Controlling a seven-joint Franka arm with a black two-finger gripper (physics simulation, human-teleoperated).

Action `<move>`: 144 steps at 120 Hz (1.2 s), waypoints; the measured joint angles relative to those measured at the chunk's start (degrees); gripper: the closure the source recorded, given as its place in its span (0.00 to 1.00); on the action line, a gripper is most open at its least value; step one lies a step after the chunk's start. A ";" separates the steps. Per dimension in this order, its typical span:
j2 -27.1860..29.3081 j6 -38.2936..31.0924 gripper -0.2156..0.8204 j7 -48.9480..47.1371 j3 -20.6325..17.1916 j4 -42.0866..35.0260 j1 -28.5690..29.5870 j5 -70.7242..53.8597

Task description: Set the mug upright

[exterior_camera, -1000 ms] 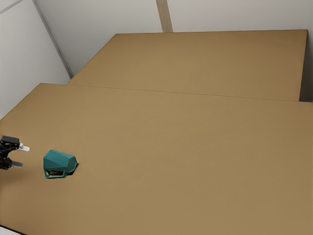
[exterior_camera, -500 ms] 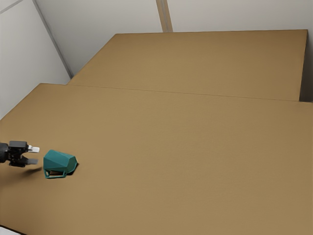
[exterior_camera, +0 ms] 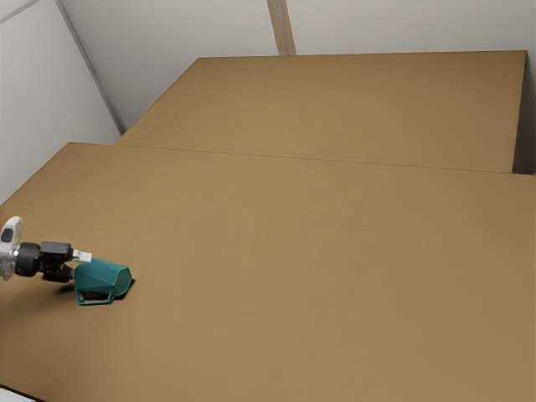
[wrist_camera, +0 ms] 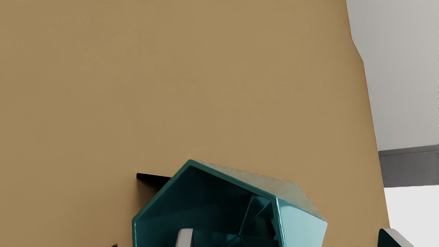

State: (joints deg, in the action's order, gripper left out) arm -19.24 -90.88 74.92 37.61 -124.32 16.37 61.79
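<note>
The gripper [exterior_camera: 77, 265] is at the near end of the teal mug [exterior_camera: 105, 276], close to the exterior view's left edge. Lying on its side, the mug has its mouth toward the hand and its handle toward the bottom of that view. In the wrist view, the gripper [wrist_camera: 287, 237] has its fingers wide apart: one overlaps the dark mouth of the mug [wrist_camera: 301, 219], the other stands outside the mug's side wall. Whether either finger touches the mug cannot be told.
The brown table [exterior_camera: 318, 276] stretches out around the mug. Behind it, a raised-looking brown surface [exterior_camera: 352, 109] meets it along a thin seam, with pale walls [exterior_camera: 193, 29] beyond. In the wrist view, the table's edge runs beside the outer finger.
My hand has moved toward the exterior view's right, from short of the mug up to its mouth end, and more of the arm has come into view. The mug has stayed put.
</note>
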 joint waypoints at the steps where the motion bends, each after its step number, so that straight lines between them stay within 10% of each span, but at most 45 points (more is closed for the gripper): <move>1: 0.02 -0.06 0.23 0.02 0.00 -0.11 -0.11 0.01; 21: 0.67 -1.27 0.27 0.32 0.00 -1.22 -1.40 0.13; 47: 0.78 -1.99 0.71 0.58 0.00 -1.20 -1.44 0.15; 63: 1.29 -2.31 0.81 0.43 -0.01 -1.20 -1.52 0.09; 144: 5.47 2.51 0.94 -4.82 -0.91 0.15 -6.03 3.06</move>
State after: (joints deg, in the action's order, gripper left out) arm -13.78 -88.37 70.11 36.70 -124.18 10.35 64.85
